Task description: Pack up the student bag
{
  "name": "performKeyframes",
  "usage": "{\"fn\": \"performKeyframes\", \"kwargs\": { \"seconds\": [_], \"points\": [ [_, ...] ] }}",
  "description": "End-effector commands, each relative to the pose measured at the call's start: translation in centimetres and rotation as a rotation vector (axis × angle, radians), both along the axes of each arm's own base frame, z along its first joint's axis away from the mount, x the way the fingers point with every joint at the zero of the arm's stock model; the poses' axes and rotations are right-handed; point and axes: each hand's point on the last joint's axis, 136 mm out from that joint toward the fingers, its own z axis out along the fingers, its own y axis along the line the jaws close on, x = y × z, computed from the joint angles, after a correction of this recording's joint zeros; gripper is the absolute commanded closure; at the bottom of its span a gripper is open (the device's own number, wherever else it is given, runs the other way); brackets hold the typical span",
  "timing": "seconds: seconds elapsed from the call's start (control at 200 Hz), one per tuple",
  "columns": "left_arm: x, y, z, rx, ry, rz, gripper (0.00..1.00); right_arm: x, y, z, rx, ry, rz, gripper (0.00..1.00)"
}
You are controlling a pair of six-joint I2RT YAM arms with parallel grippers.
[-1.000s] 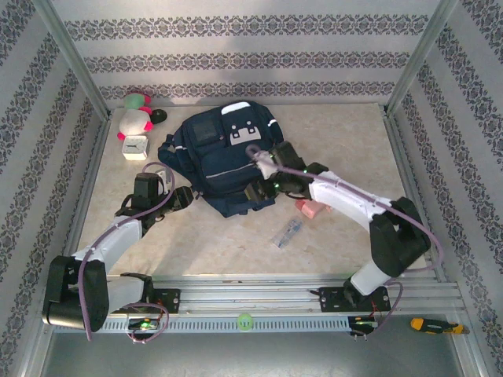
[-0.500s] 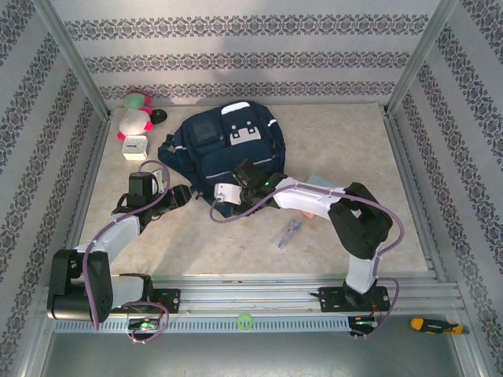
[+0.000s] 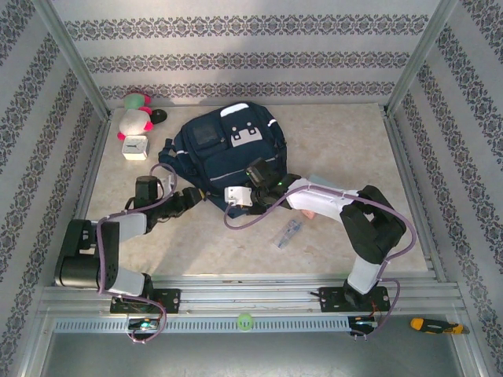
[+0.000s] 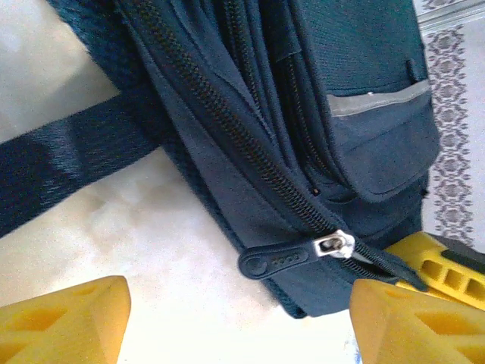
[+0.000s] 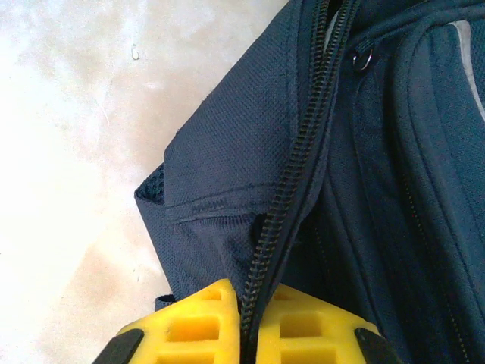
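Note:
The student bag (image 3: pixel 222 149), a navy backpack with a pale stripe, lies flat in the middle of the table. My left gripper (image 3: pixel 193 197) is at its near-left corner and stands open. In the left wrist view the left gripper (image 4: pixel 239 326) has its yellow fingers wide apart, and a dark zipper pull (image 4: pixel 292 258) with a silver slider lies just beyond the gap, untouched. My right gripper (image 3: pixel 253 181) is at the bag's near edge. In the right wrist view the right gripper (image 5: pixel 250 311) is shut on the bag's zipper edge (image 5: pixel 292 163), pinching the fabric and teeth.
A pink and green plush toy (image 3: pixel 135 111) and a white clock (image 3: pixel 135 147) sit at the back left. A pink object (image 3: pixel 308 209) lies partly under the right arm, with a small pen-like item (image 3: pixel 288 232) nearer me. A screwdriver (image 3: pixel 431 324) lies at the right end of the rail.
The right gripper swung left to the bag's near edge and closed on the zipper edge. The left gripper moved closer to the bag's corner and opened a little wider.

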Motion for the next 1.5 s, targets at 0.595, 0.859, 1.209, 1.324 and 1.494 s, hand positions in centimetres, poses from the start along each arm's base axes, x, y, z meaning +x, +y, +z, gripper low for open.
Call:
{"fn": "performKeyframes", "kwargs": {
  "seconds": [0.595,0.859,1.209,1.324,1.494],
  "points": [
    [1.5,-3.6,2.6,-0.244,-0.159,-0.007,0.51,-0.6,0.7,1.3,0.064,0.020,0.016,0.96],
    [0.6,-3.3,2.1,-0.146,-0.124,-0.017,0.77,0.0,0.7,1.4,0.069,0.027,-0.020,0.97],
    [-0.6,-3.2,1.8,-0.022,-0.096,-0.066,1.00,0.6,1.4,2.0,0.108,0.035,-0.051,1.00],
    [-0.8,-3.6,1.4,-0.021,-0.083,-0.081,0.88,0.6,1.5,2.1,0.111,0.031,-0.053,1.00],
    [-0.6,-4.3,1.4,-0.056,-0.094,-0.098,0.77,0.6,1.4,2.2,0.114,0.032,-0.054,1.00]
  ]
}}
